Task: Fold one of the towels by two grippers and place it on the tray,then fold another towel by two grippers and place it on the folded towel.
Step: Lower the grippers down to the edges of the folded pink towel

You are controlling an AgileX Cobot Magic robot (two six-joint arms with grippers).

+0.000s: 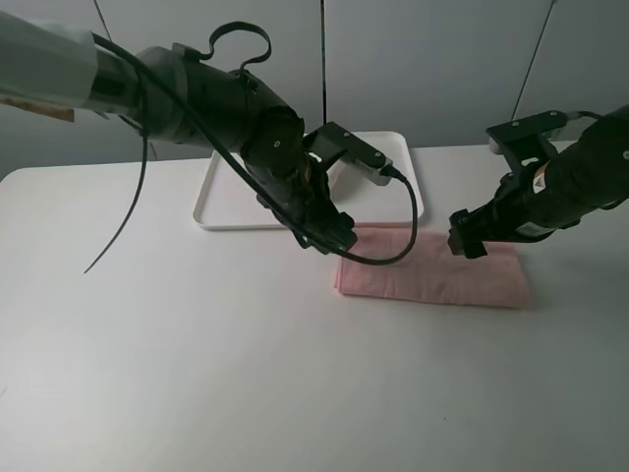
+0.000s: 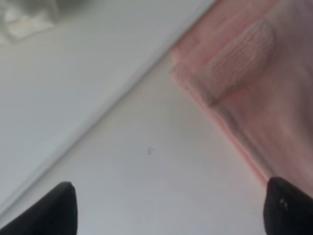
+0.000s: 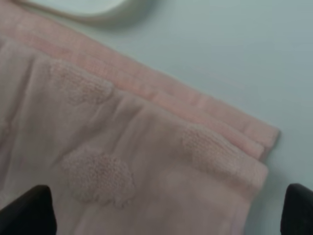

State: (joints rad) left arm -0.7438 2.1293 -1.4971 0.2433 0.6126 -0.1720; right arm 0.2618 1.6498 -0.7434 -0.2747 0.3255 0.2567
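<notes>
From the high camera, a folded pink towel (image 1: 432,275) lies flat on the white counter (image 1: 177,364), just in front of the white tray (image 1: 208,208) and not on it. The left hand (image 1: 329,236) is lowered at the towel's left back corner, close to the tray's front rim. The right hand (image 1: 467,236) hangs over the towel's back edge, toward its right end. This view does not show how wide either hand stands.

In the left wrist view, the left hand (image 2: 171,210) is spread wide, with one dark fingertip at each side and nothing between them but bare counter (image 2: 146,166). The pink towel (image 2: 254,83) shows its stacked edges beside one fingertip (image 2: 288,205), and the tray (image 2: 73,88) runs alongside.

In the right wrist view, the right hand (image 3: 161,210) is also spread wide and grips nothing. The pink towel (image 3: 122,147) fills the space under it, its layered corner resting on the counter (image 3: 234,58), with a tray corner (image 3: 88,7) just beyond.
</notes>
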